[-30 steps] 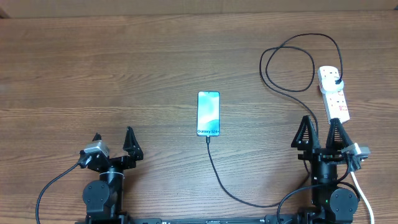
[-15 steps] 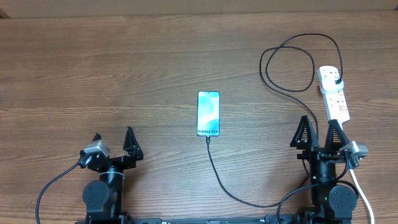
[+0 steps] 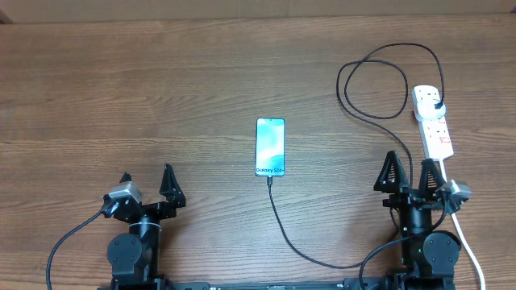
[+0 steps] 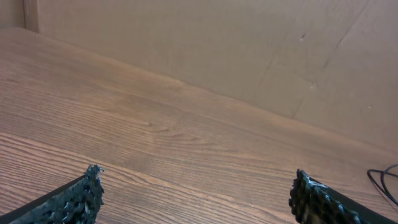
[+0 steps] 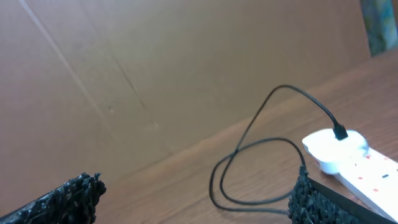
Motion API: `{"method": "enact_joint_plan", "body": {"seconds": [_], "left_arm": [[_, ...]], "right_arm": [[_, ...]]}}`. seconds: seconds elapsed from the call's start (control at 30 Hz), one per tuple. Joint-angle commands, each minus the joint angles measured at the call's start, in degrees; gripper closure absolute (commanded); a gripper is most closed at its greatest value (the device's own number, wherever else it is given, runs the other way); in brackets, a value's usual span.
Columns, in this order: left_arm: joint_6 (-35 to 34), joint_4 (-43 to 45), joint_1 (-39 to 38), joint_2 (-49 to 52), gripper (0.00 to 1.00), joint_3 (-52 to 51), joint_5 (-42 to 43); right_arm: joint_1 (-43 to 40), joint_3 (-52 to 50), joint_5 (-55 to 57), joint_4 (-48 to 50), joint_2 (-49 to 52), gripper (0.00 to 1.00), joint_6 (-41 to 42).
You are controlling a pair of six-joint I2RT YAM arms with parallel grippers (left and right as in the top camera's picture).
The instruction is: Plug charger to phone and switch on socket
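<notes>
Overhead view: my left gripper [image 3: 146, 172] sits at lower left and my right gripper [image 3: 409, 159] at lower right. Both are released, jaws spread wide, grasping nothing.
Phone: the Galaxy phone [image 3: 270, 147] lies at frame centre, screen up, its lettered end toward me.
Charger: the black charger cable [image 3: 282, 229] leaves the phone's near end, sweeps toward the lower edge and passes by my right arm. It loops at upper right and ends at a black plug [image 3: 436, 105] on the strip's far end.
Socket: the white power strip [image 3: 437, 133] lies at the right edge, just beyond my right gripper.
Just changed: only my right arm. Over the last 1 second its wrist turned a little and its fingers slid slightly down-left, away from the strip.
Unchanged: left arm, phone, cable and strip.
Meaning: I judge this a retreat. The cable looks joined at both ends, so little or nothing may remain.
Hard to make out: whether the connector tip is fully seated, and whether the red switches are on.
Cut off: right wrist view shows only the strip's far end; left wrist view shows bare table [image 4: 155, 124].
</notes>
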Motion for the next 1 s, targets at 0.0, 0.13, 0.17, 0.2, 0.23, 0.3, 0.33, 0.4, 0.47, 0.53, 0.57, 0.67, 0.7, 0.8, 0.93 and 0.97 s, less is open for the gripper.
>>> {"method": "enact_joint_plan", "body": {"seconds": [0.0,0.13,0.17,0.2,0.23,0.3,0.33,0.4,0.47,0.53,0.57,0.67,0.7,0.8,0.93,0.97], "left_arm": [[1.29,0.09,0.09,-0.11,0.0,-0.2,0.07],[1.29,0.09,0.09,-0.11,0.0,-0.2,0.07],[1.29,0.09,0.09,-0.11,0.0,-0.2,0.07],[1.29,0.09,0.09,-0.11,0.0,-0.2,0.07],[1.29,0.09,0.09,-0.11,0.0,-0.2,0.07],[1.29,0.09,0.09,-0.11,0.0,-0.2,0.07],[1.29,0.09,0.09,-0.11,0.0,-0.2,0.07],[1.29,0.09,0.09,-0.11,0.0,-0.17,0.09],[1.29,0.09,0.09,-0.11,0.0,-0.2,0.07],[1.29,0.09,0.09,-0.11,0.0,-0.17,0.07],[1.29,0.09,0.09,-0.11,0.01,-0.2,0.07],[1.31,0.09,0.09,-0.11,0.0,-0.2,0.07],[1.31,0.09,0.09,-0.11,0.0,-0.17,0.07],[1.29,0.09,0.09,-0.11,0.0,-0.17,0.07],[1.29,0.09,0.09,-0.11,0.0,-0.2,0.09],[1.29,0.09,0.09,-0.11,0.0,-0.2,0.07]], "right_arm": [[-0.17,-0.68,1.44,-2.36,-0.33,0.0,-0.07],[-0.17,-0.68,1.6,-4.9,-0.33,0.0,-0.09],[-0.17,-0.68,1.57,-4.85,-0.33,0.0,-0.11],[-0.15,-0.68,1.6,-4.85,-0.33,0.0,-0.11],[-0.15,-0.68,1.57,-4.87,-0.33,0.0,-0.11],[-0.17,-0.68,1.51,-4.94,-0.33,0.0,-0.31],[-0.17,-0.68,1.36,-4.98,-0.33,0.0,-0.83],[-0.15,-0.68,0.72,-5.01,-0.33,0.0,-4.48],[-0.15,-0.68,0.63,-5.03,-0.33,0.0,-5.92],[-0.15,-0.68,0.0,-5.18,-0.33,0.0,-6.49],[-0.15,-0.68,-0.68,-5.2,-0.33,0.0,-6.45],[-0.15,-0.68,-1.05,-5.2,-0.37,0.0,-6.45],[-0.15,-0.68,-1.03,-5.18,-0.37,0.0,-6.45],[-0.15,-0.68,-1.03,-5.18,-0.37,0.0,-6.45],[-0.15,-0.68,-0.98,-5.18,-0.37,0.0,-6.47],[-0.15,-0.68,-0.96,-5.18,-0.37,0.0,-6.47]]}}
